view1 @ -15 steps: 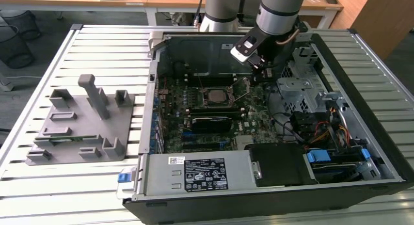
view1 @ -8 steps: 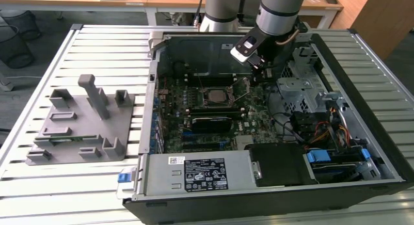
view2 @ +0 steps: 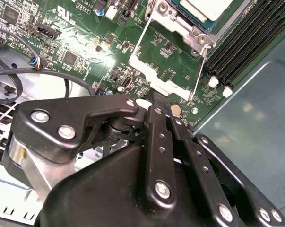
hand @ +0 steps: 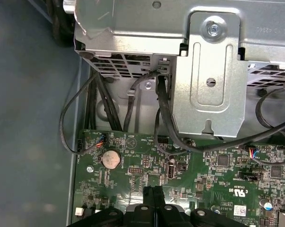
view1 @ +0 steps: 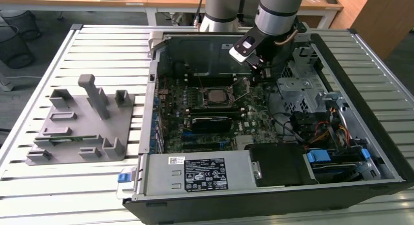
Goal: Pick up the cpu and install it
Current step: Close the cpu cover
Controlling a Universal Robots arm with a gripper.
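Finds cpu point(view2: 206, 7) lying in its socket in the second wrist view, silver top up, with retention frame point(view2: 163, 84) flipped open beside it and thin lever point(view2: 202, 71) along the frame's edge. Places gripper point(view1: 261, 71) at about 2 o'clock of the socket in the exterior view, low over the motherboard point(view1: 174, 96), near the frame. Reads jaws as closed: fingers point(hand: 148, 201) pressed together in both wrist views, gripping nothing visible. Flags risks, as judgement only: closed tip scraping board parts or the coin battery point(hand: 110, 158) on a low sideways move; snagging the black cables point(hand: 161, 118) hanging from the drive cage point(view1: 304, 89) at 3 o'clock of the socket; knocking lever or frame crooked, pinching the chip off-square, bending socket pins if not fully seated. Cannot check seating from here. Notes print: white label point(view1: 205, 174) on the power supply at 6 o'clock of the socket, plus small stickers and white silkscreen marks on the board; wording left unread. Logs grey fixture tray point(view1: 81, 123) at 9 o'clock of the case, well apart from the gripper.
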